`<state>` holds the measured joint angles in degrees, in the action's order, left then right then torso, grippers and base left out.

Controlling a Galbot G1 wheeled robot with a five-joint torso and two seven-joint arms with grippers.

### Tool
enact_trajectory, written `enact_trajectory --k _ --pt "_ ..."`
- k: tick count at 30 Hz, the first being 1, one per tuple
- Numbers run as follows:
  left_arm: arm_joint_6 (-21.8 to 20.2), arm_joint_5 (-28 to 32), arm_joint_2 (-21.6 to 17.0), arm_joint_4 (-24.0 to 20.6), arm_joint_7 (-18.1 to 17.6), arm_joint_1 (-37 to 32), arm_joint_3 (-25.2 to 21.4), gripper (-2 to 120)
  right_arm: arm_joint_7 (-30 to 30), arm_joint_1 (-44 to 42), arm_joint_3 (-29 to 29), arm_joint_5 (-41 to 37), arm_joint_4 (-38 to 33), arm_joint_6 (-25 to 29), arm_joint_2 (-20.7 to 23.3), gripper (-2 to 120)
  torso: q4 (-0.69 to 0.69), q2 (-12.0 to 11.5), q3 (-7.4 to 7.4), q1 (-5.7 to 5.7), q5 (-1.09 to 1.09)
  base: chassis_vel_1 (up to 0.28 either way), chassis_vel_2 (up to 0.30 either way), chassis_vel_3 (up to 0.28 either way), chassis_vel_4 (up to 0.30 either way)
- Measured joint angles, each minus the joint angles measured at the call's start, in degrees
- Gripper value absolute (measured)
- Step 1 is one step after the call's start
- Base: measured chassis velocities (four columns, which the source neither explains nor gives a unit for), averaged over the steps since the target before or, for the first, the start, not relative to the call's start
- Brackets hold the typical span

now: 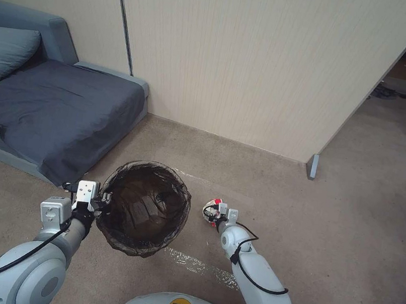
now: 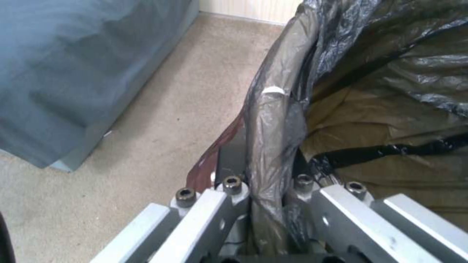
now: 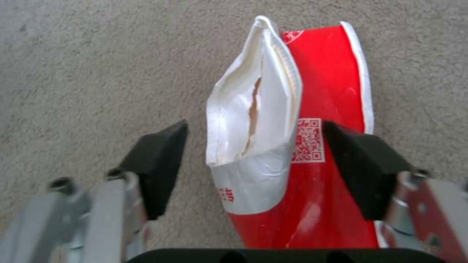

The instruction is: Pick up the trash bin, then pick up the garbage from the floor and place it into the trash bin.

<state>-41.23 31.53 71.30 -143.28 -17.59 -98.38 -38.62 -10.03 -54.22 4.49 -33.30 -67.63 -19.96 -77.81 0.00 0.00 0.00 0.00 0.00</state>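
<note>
While spread, right tool straddles packet.

A square red QR code is printed on a white patch of the red-and-white packet. Small red characters are seen at about 7 o'clock from the code, on the packet's white part, and more white print at 12 o'clock near its far end; neither can be read. No brand name or number can be made out.
</note>
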Motion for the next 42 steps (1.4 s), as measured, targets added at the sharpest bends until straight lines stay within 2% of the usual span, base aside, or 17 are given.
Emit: enact_trajectory --k 1,5,8,9,13,14,17,19,28,32,35,36,38,40,42 --pt "0.00 0.03 -0.07 0.01 0.02 0.09 0.00 2 -0.06 0.00 -0.05 0.02 -0.02 0.00 -0.15 56 0.00 0.00 0.00 0.00 0.00 0.000 0.000 0.000 0.000" --pt "0.00 0.09 -0.10 0.02 0.03 0.12 0.01 2 -0.08 0.00 -0.07 0.10 0.05 0.00 -0.27 48 0.00 0.00 0.00 0.00 0.00 0.000 0.000 0.000 0.000" --pt "0.00 0.11 -0.08 0.03 0.05 0.12 0.05 2 -0.09 0.00 -0.06 0.22 0.12 0.04 -0.33 33 0.00 0.00 0.00 0.00 0.00 0.000 0.000 0.000 0.000" --pt "0.00 0.11 -0.08 0.03 0.05 0.12 0.05 2 -0.09 0.00 -0.06 0.22 0.12 0.04 -0.33 33 0.00 0.00 0.00 0.00 0.00 0.000 0.000 0.000 0.000" --pt "0.00 0.13 -0.14 0.04 0.07 0.09 0.08 2 -0.05 0.00 0.04 0.45 0.51 0.25 -0.45 15 0.00 0.00 0.00 0.00 0.00 0.000 0.000 0.000 0.000" --pt "0.00 0.13 -0.14 0.04 0.07 0.09 0.08 2 -0.05 0.00 0.04 0.45 0.51 0.25 -0.45 15 0.00 0.00 0.00 0.00 0.00 0.000 0.000 0.000 0.000" --pt "0.01 0.14 -0.36 0.04 0.08 0.00 0.08 2 0.00 0.01 0.12 0.74 0.70 0.30 -0.49 3 0.00 0.00 0.00 0.00 0.00 0.000 0.000 0.000 0.000" --pt "0.01 0.14 -0.43 0.04 0.08 -0.01 0.07 2 0.01 0.05 0.12 0.79 0.81 0.31 -0.53 0 0.00 0.00 0.00 0.00 0.00 0.000 0.000 0.000 0.000" --pt "0.00 0.28 -0.66 0.04 0.09 -0.04 0.07 2 0.35 0.13 0.21 2.62 0.99 1.23 -0.75 0 0.00 0.00 0.00 0.00 0.00 0.000 0.000 0.000 0.000" --pt "-0.19 0.12 -1.01 0.04 0.09 0.05 0.11 2 1.30 -0.72 0.78 5.50 -2.45 2.54 0.37 0 0.00 0.00 0.00 0.00 0.01 0.000 0.000 0.000 0.000" --pt "-0.26 0.10 -1.45 0.05 0.09 0.21 0.14 2 1.37 -2.31 2.93 5.76 -10.18 2.76 2.03 0 0.00 0.00 0.00 0.00 0.01 0.000 0.000 0.000 0.000" --pt "-0.26 0.10 -1.45 0.05 0.09 0.21 0.14 2 1.37 -2.31 2.93 5.76 -10.18 2.76 2.03 0 0.00 0.00 0.00 0.00 0.01 0.000 0.000 0.000 0.000" --pt "-0.49 0.07 -1.70 0.05 0.08 0.26 0.14 2 1.58 -3.74 4.76 4.70 -16.42 2.17 3.84 0 -0.01 0.00 0.00 0.00 0.01 0.000 0.000 0.000 0.000" --pt "-0.53 0.02 -1.73 0.05 0.08 0.24 0.15 2 1.70 -4.07 5.20 4.18 -18.26 1.83 4.47 0 -0.01 0.00 0.00 0.00 0.01 0.000 0.000 0.000 0.000" --pt "-0.56 -0.18 -1.72 0.05 0.07 0.22 0.19 2 2.41 -5.22 6.96 1.90 -25.92 -0.04 7.39 0 0.00 0.00 0.00 0.00 0.01 0.000 0.000 0.000 0.000"
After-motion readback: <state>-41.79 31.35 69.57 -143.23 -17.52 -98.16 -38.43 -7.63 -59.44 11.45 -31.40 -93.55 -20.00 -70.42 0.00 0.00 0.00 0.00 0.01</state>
